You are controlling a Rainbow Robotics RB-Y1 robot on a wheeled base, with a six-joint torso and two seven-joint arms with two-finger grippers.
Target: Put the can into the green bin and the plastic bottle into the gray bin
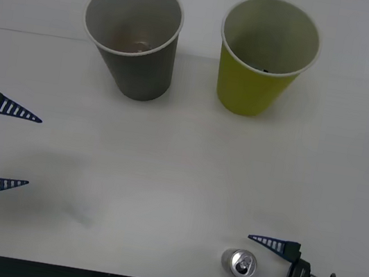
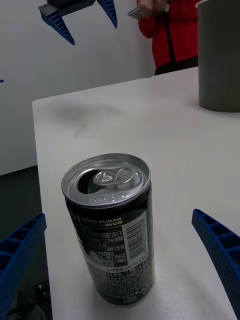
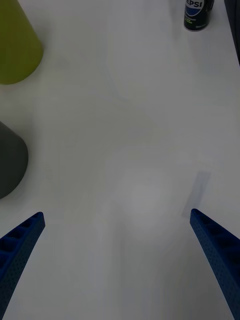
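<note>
A: Silver aluminium top, black printed wall with a barcode and white text: that is the can (image 1: pixel 239 263), a small cylinder standing upright near the front edge of the table (image 1: pixel 164 177), pull-tab still on, its mouth showing dark.

B: And the right gripper (image 1: pixel 258 273)?

A: Spread wide, one ribbed blue finger on each side of the can, neither touching it; it grasps nothing.

B: The cups?

A: Two tapered paper cups with white rolled rims and pale insides stand upright, side by side, at the far part of the table. The gray bin (image 1: pixel 134 36) is on the robot's left, the green bin (image 1: pixel 264 56) on its right, well apart from the can.

B: The left gripper (image 1: pixel 1 144)?

A: It hovers at the table's left side, fingers parted, holding nothing. From its wrist the can's wall reads as a Pepsi label.

B: The surface?

A: Smooth matte white, with a seam line running just behind the cups. Beyond the table edge, a pale wall.
</note>
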